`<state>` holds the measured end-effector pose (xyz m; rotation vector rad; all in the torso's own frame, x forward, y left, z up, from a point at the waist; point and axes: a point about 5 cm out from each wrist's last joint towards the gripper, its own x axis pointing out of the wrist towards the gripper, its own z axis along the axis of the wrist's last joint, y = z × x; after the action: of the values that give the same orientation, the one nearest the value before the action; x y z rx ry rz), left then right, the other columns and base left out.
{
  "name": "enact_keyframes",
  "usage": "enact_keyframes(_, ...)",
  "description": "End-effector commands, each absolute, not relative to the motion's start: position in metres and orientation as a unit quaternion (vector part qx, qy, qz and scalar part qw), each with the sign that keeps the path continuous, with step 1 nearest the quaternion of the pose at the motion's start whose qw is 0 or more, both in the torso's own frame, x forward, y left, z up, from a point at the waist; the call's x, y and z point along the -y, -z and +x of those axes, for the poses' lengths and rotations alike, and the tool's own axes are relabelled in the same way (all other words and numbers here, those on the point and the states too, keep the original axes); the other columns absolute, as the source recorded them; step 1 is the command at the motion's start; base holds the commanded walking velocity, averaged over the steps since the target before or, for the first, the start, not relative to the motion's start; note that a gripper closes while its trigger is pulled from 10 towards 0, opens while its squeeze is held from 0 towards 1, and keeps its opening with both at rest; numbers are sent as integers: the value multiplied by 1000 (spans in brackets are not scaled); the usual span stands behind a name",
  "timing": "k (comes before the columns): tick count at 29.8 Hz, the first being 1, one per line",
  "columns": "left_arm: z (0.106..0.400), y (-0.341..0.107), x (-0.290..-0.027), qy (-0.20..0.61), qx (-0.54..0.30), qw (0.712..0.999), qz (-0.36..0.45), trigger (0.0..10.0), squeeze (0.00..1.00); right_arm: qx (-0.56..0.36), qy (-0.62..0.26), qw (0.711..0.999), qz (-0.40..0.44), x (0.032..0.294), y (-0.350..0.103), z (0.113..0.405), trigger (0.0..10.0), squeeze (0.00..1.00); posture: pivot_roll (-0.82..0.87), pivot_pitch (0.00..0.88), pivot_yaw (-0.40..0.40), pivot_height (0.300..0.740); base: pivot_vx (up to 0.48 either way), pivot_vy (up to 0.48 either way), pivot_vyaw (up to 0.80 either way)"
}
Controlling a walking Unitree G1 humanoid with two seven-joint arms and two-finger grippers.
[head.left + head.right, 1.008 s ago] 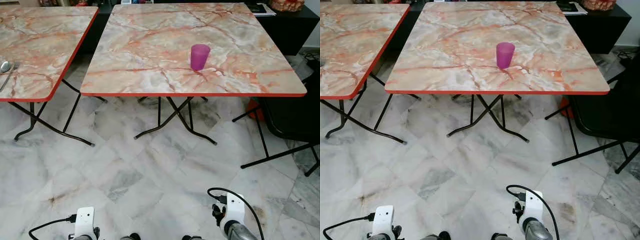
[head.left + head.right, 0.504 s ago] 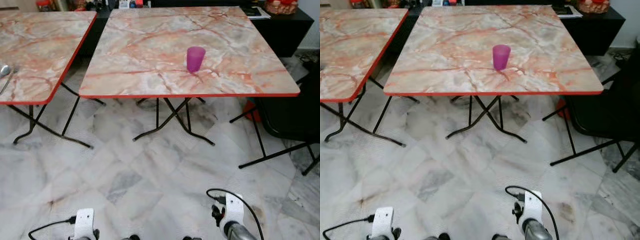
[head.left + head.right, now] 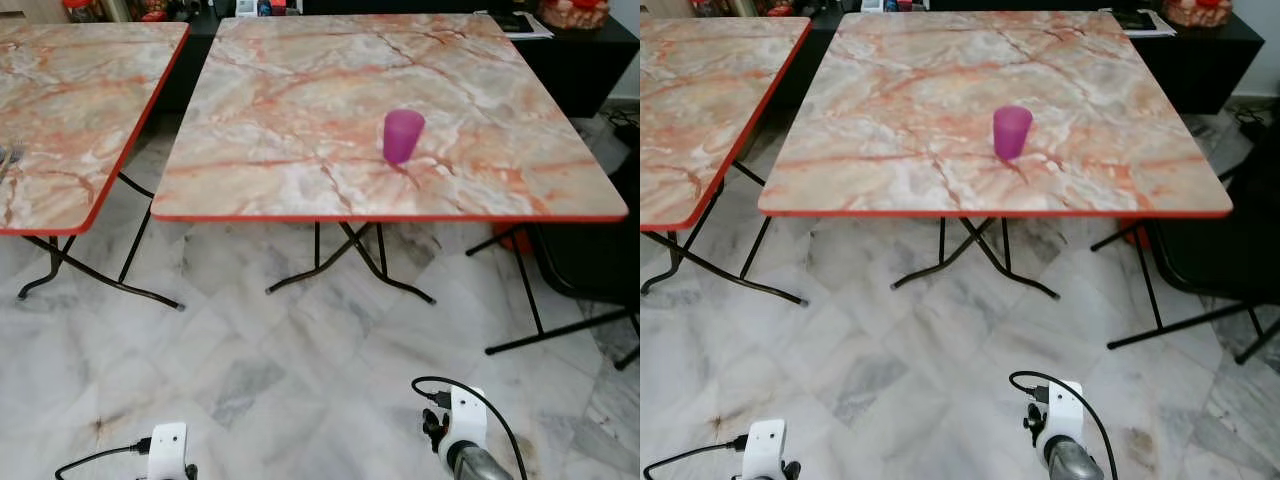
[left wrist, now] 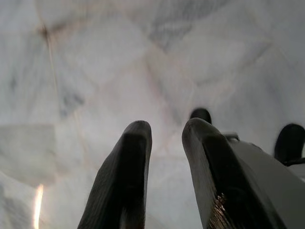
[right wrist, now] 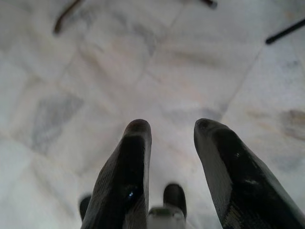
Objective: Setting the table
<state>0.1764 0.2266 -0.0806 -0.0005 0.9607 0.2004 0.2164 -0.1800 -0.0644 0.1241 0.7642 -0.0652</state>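
A translucent purple cup [image 3: 403, 136] stands upright on the square marble-patterned table [image 3: 290, 110] with a red edge, right of its middle and toward the near edge. Both arms hang low above the floor, well short of the table. In the left wrist view my left gripper [image 4: 167, 126] points down at the marble floor, with a gap between its black fingers and nothing in it. My right gripper [image 5: 171, 126] also hangs over the floor, fingers apart and empty.
A second marble table [image 3: 70, 100] stands at the left, with cutlery just showing at the picture's left edge. A black chair [image 3: 600, 255] sits at the right of the cup's table. A black cabinet [image 3: 580, 60] is behind. Folding table legs [image 3: 345, 250] stand on the floor.
The whole picture has shifted, so the camera has moved; the table now looks a little nearer. The cup stays where it was and both arms still hang.
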Motion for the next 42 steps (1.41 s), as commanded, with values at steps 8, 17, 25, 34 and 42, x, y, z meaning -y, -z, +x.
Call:
enact_keyframes(8,177,82,-219,-82,-467,880,6,10000,0,-385,45,920,59,189,69,206,10000,0,-86,115,6,740,418,0,0)
enact_keyframes(17,177,82,-219,-80,-467,881,7,10000,0,-387,44,919,56,190,71,203,10000,0,-87,111,6,740,77,0,0)
enact_keyframes(25,178,81,-220,-80,-465,882,7,10000,0,-357,37,932,50,194,66,206,10000,0,-97,136,10,740,0,0,0)
enact_keyframes(34,181,80,-219,-77,-464,883,8,10000,0,-253,-3,967,15,197,48,214,10000,0,-120,156,11,740,0,0,0)
enact_keyframes(42,182,80,-218,-74,-463,883,10,10000,0,-151,-27,988,-29,201,21,204,10000,0,-134,165,17,740,0,0,0)
